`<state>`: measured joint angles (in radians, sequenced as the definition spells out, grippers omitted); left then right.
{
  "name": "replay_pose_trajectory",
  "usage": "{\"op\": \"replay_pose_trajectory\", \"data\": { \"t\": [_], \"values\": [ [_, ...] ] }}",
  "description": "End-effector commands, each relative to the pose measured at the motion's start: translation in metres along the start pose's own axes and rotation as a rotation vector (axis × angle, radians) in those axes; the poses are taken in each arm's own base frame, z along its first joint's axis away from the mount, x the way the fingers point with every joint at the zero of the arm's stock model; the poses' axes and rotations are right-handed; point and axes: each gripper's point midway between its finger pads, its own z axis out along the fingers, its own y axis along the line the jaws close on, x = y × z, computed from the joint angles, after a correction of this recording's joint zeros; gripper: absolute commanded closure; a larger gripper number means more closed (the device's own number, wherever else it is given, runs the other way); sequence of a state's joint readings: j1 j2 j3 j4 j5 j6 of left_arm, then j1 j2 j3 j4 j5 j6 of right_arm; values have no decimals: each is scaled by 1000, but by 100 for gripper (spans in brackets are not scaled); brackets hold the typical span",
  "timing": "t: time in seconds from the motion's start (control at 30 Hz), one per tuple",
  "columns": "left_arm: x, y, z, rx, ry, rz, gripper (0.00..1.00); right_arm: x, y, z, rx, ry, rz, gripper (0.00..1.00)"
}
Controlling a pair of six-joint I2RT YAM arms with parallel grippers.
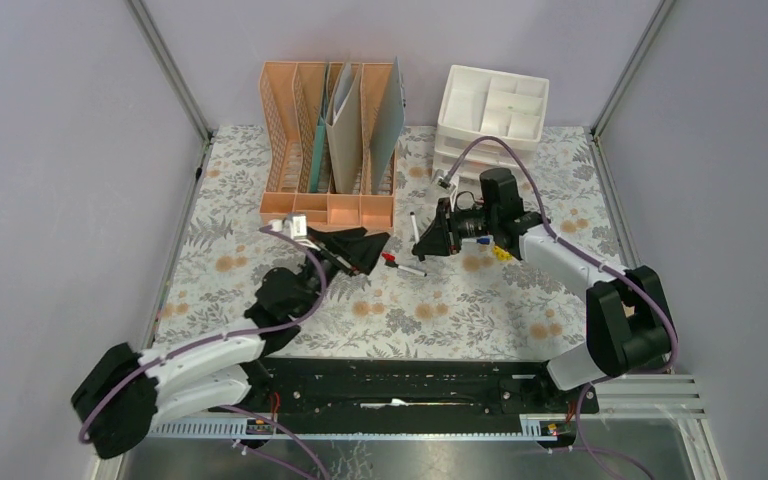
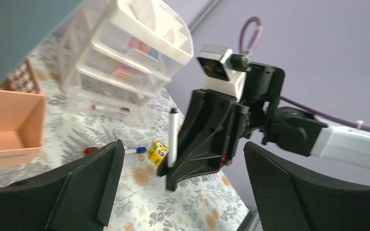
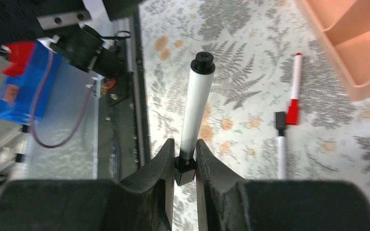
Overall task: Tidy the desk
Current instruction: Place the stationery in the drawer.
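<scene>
While the fern-print counter [image 1: 460, 310] lies spread beneath both arms, the right tool [image 3: 182, 159] pinches the lower end of a white marker [image 3: 195, 110], holding it upright above the cloth. The left tool [image 1: 355, 250] gapes wide, released, just before the peach rack [image 1: 328, 140].

On the left wrist view the white drawer unit [image 2: 125, 57] comes through blurred. Pink and red things sit in its drawers, but I can't tell what. The peach file rack [image 2: 9, 125] is cut off at that view's left edge, and the yellow cube [image 2: 158, 152] has print too small to read. On the right wrist view, the lower tip of the white marker [image 3: 195, 110] shows between the right gripper's fingers.
</scene>
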<state>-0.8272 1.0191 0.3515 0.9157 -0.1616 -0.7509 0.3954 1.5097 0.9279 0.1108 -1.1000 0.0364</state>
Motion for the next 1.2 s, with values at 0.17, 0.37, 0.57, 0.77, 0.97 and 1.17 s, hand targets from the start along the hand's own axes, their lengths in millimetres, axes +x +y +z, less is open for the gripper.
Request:
{"op": "replay_pose_trajectory", "data": {
  "t": [0.17, 0.37, 0.57, 0.77, 0.97, 1.17],
  "values": [
    [-15, 58, -56, -259, -30, 170, 1, -22, -28, -55, 303, 90, -349, 100],
    [-11, 70, -77, -289, -10, 186, 1, -33, -56, -98, 547, 170, -478, 100],
    [1, 80, -82, -318, 41, 202, 1, -57, -74, -117, 673, 230, -552, 100],
    [10, 84, -80, -318, 64, 191, 1, -74, -90, -112, 673, 230, -551, 100],
    [23, 86, -79, -311, 100, 156, 1, -72, -153, -162, 951, 534, -689, 98],
    [30, 90, -83, -318, 117, 139, 1, -65, -199, -178, 1079, 671, -686, 97]
  ]
}}
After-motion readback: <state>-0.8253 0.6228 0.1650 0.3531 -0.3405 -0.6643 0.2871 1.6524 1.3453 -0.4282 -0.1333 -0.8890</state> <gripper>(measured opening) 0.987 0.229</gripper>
